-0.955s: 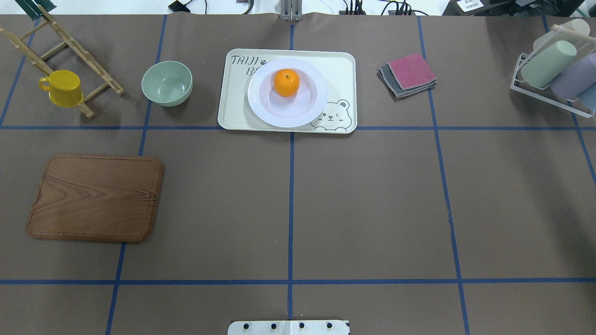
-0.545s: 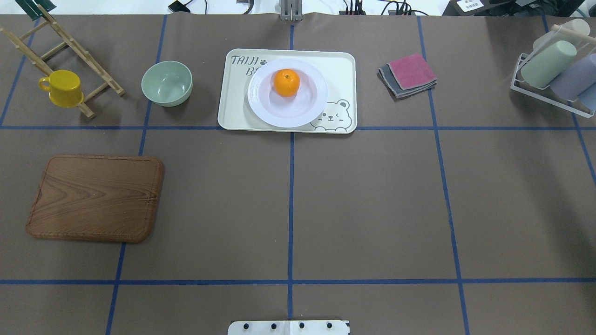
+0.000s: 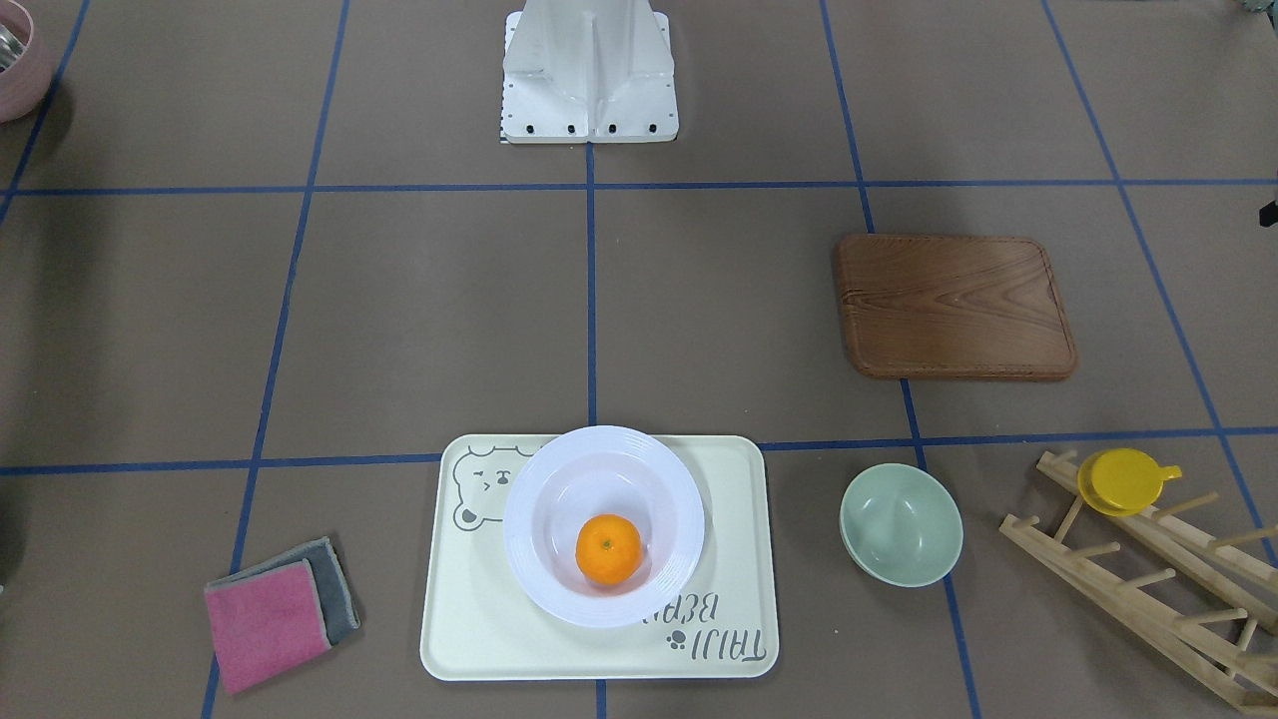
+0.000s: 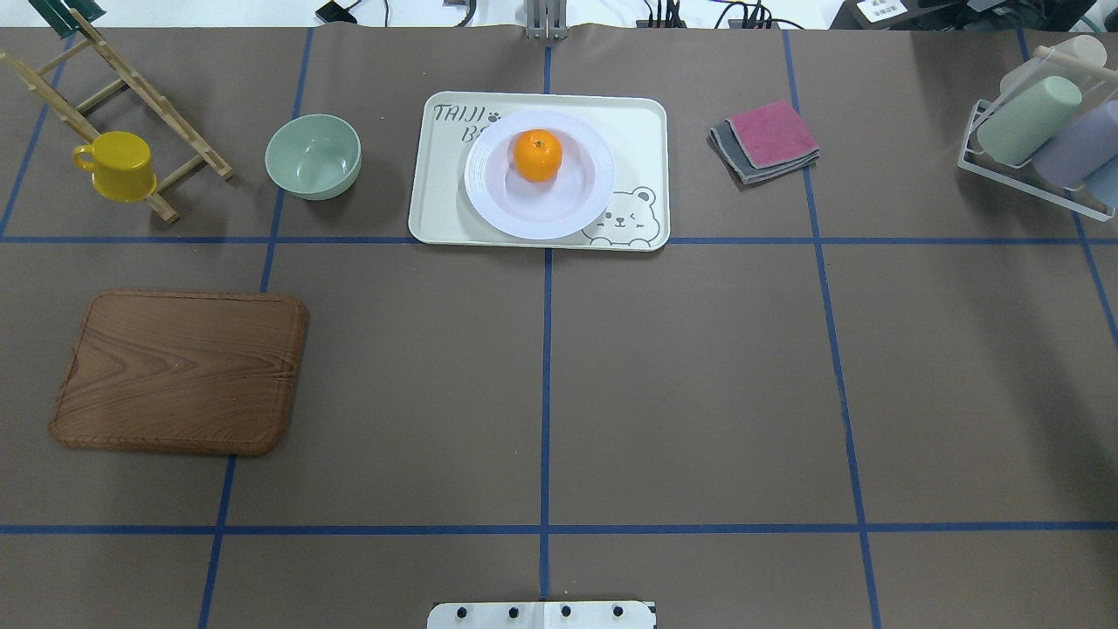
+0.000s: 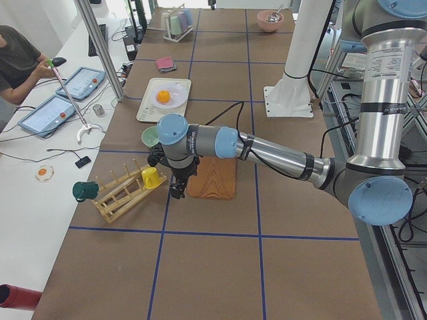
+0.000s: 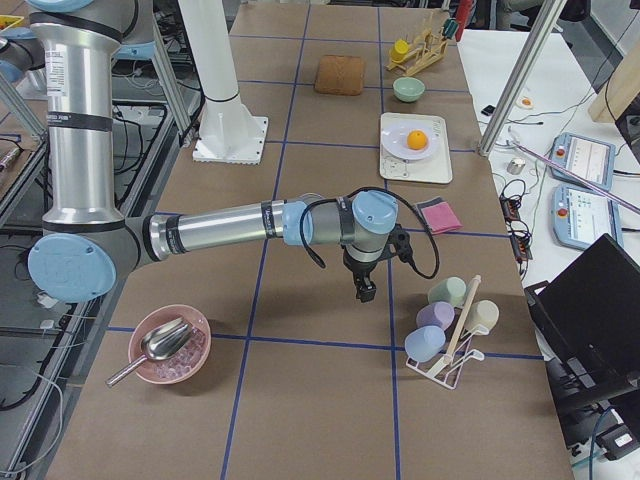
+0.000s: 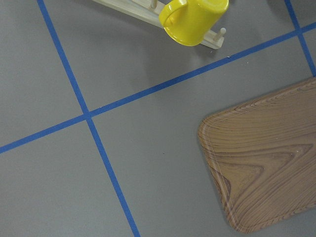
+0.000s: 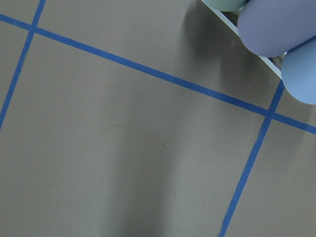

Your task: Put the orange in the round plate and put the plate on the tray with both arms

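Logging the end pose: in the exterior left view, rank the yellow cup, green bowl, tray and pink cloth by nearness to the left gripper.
1. Yellow cup, on the rack, close by the left gripper.
2. Green bowl, just beyond.
3. Tray, farther along.
4. Pink cloth, farthest.

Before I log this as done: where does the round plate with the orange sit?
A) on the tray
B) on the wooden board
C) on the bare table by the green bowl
A: the round plate, with the orange in its hollow, rests on the tray, within its rim.
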